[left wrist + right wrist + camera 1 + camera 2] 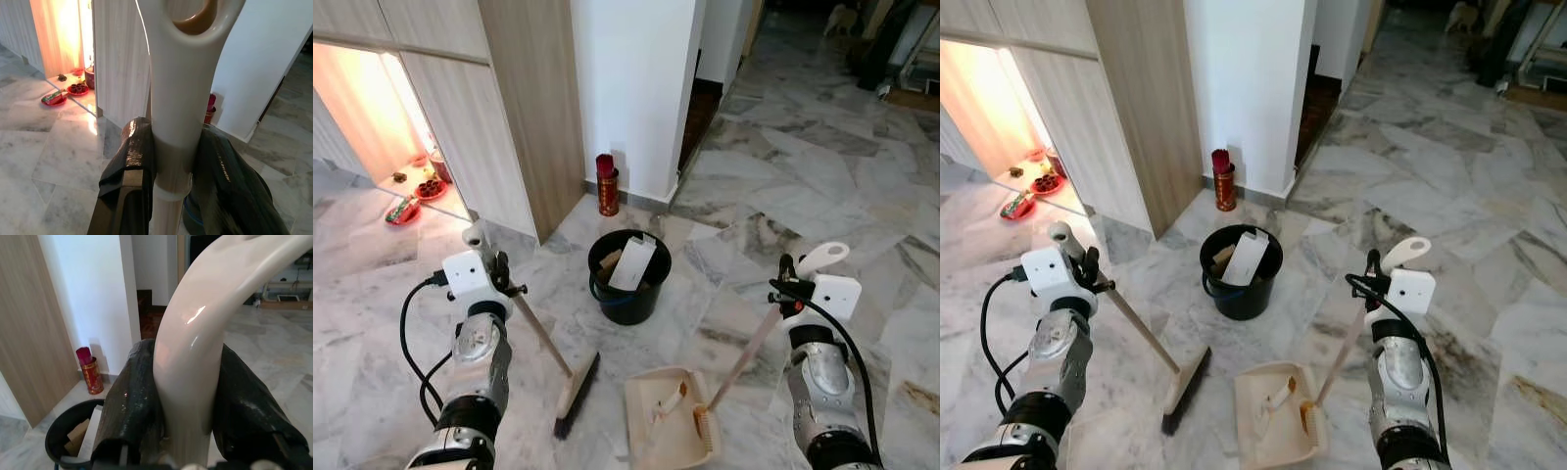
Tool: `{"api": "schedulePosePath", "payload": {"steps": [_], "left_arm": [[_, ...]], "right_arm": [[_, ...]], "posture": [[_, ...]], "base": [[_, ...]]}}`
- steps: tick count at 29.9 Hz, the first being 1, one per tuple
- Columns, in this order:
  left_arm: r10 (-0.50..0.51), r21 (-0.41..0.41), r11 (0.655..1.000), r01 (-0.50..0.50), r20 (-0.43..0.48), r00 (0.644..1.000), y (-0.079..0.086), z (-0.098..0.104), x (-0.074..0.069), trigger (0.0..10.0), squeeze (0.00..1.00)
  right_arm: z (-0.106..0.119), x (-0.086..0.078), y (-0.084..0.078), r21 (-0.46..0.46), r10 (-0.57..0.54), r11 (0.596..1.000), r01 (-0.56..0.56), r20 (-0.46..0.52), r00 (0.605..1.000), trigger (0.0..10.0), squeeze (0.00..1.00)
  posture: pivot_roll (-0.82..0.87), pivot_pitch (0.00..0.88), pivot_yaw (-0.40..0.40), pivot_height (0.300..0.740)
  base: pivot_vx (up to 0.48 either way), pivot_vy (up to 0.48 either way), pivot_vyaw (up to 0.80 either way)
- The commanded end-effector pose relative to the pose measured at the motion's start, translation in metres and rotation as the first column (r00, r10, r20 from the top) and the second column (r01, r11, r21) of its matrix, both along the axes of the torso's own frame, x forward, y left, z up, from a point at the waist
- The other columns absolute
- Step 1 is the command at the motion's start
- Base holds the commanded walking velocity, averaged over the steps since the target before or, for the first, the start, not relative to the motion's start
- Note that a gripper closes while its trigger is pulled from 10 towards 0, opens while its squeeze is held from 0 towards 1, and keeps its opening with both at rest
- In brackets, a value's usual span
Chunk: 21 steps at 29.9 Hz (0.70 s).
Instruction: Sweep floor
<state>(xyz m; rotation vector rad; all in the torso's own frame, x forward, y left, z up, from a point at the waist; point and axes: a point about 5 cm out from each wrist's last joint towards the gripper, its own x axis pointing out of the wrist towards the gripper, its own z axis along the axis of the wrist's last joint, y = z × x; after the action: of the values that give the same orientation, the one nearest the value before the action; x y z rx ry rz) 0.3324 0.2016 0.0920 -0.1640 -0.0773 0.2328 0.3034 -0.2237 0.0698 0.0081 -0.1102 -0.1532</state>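
Nearest, on the marble floor point(891, 186), a cream dustpan point(658, 419) lies at centre-right with the broom point(576, 388) head resting just to its left. Left gripper point(497, 272) clamped tight on the broom's long handle at left; right gripper point(787, 286) clamped tight on the dustpan's upright handle point(195, 357) at right. Farther, between the arms, a black bucket point(628, 294) holds paper and cardboard scraps; beyond it a red canister point(607, 186) stands against the white wall.

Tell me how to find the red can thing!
Look at the white wall beside the wooden cupboard. At its foot, behind the black bucket, stands the red can. It is the lone tall red tin, standing upright on the marble floor.
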Motion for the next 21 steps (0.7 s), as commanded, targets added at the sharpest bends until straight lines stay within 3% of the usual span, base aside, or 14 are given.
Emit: {"api": "schedulePosePath", "payload": {"steps": [1, 14, 21], "left_arm": [[-0.002, 0.003, 1.000, 0.002, 0.033, 0.999, 0.001, 0.005, 0.001, 10.0, 0.00], [-0.034, 0.070, 0.997, 0.032, 0.037, 0.999, 0.006, 0.014, 0.006, 10.0, 0.00], [-0.032, 0.067, 0.997, 0.030, 0.027, 0.999, 0.006, 0.013, 0.007, 10.0, 0.00]], "right_arm": [[0.004, 0.001, -0.003, 0.003, -0.017, 1.000, 0.017, 0.027, 0.999, 10.0, 0.00], [0.006, 0.004, 0.001, 0.023, -0.039, 0.999, 0.038, 0.050, 0.998, 10.0, 0.00], [0.003, 0.001, -0.001, 0.020, -0.051, 0.999, 0.050, 0.040, 0.998, 10.0, 0.00]], "posture": [[0.00, 0.000, 0.032, 0.740], [0.01, 0.005, 0.076, 0.740], [0.00, 0.043, 0.085, 0.740]], "base": [[0.000, 0.000, 0.00], [0.000, 0.000, 0.00], [0.000, 0.000, 0.00]]}}
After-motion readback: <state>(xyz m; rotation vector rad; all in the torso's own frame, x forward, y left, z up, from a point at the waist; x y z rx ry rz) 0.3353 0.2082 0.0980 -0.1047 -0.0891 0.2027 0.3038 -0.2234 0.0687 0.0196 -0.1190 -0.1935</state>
